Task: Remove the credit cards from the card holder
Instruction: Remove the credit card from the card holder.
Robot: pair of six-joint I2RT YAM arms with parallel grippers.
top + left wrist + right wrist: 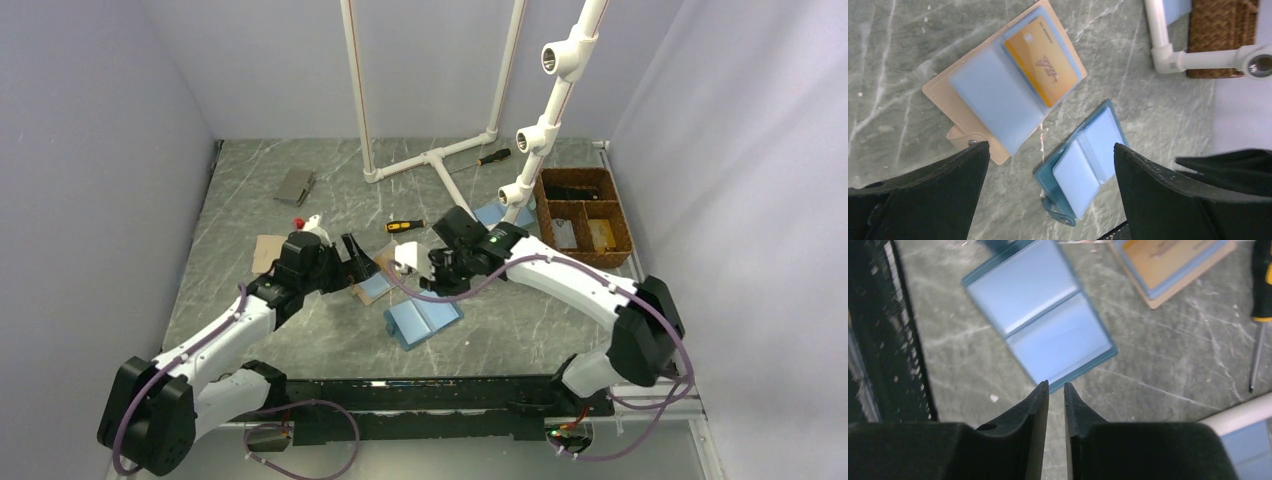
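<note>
Hovering with its jaws spread wide and empty, the left gripper [1050,150] looks down on the card holder [998,85]. The holder lies open and flat on the table [893,65], ahead of the fingertips and slightly to their left, tan outside down and clear blue sleeves up. A gold card [1040,62] shows through the far sleeve; whether more cards lie behind it cannot be told.

Judged handling: the holder looks light and floppy and would likely slide or lift along with the card. The card is stiff, thin and slick — best pinched at an exposed edge while the holder is pinned down.

Just ahead of the right-hand fingertip lies the all-blue bifold [1083,160], not the target. The right gripper [1056,387] — jaws nearly together, holding nothing — hangs over that bifold, with the card holder ahead and to its right.
</note>
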